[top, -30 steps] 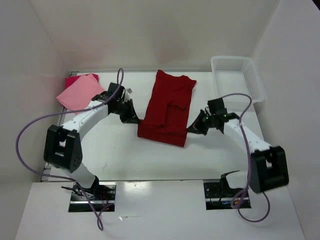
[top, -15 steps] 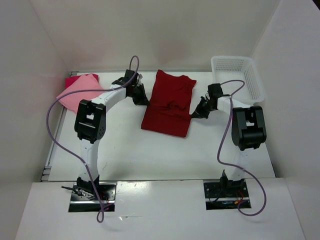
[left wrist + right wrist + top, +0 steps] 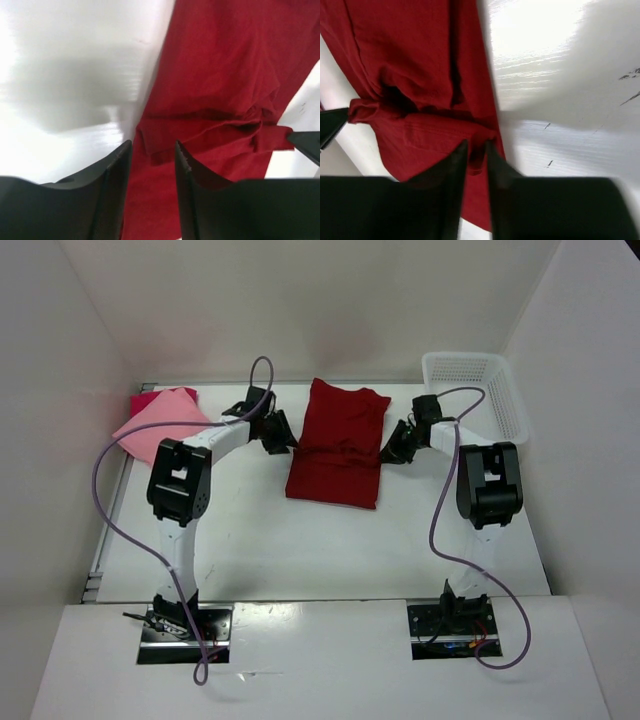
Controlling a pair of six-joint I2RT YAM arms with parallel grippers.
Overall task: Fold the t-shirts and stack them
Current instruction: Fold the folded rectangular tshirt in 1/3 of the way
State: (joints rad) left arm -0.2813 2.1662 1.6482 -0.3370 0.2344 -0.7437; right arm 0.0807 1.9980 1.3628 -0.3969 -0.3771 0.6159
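Top external view: left claw [image 3: 284,444] and right claw [image 3: 389,454] parted beside crimson t-shirt [image 3: 335,445].

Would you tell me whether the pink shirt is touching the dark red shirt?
Apart. The top view shows bare table between the pink shirt at far left and the dark red shirt in the middle.

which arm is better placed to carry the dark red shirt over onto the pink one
Left, most likely. The left gripper is at the left edge of the dark red shirt, the side facing the pink shirt. The right gripper is at the opposite edge, farther from it.
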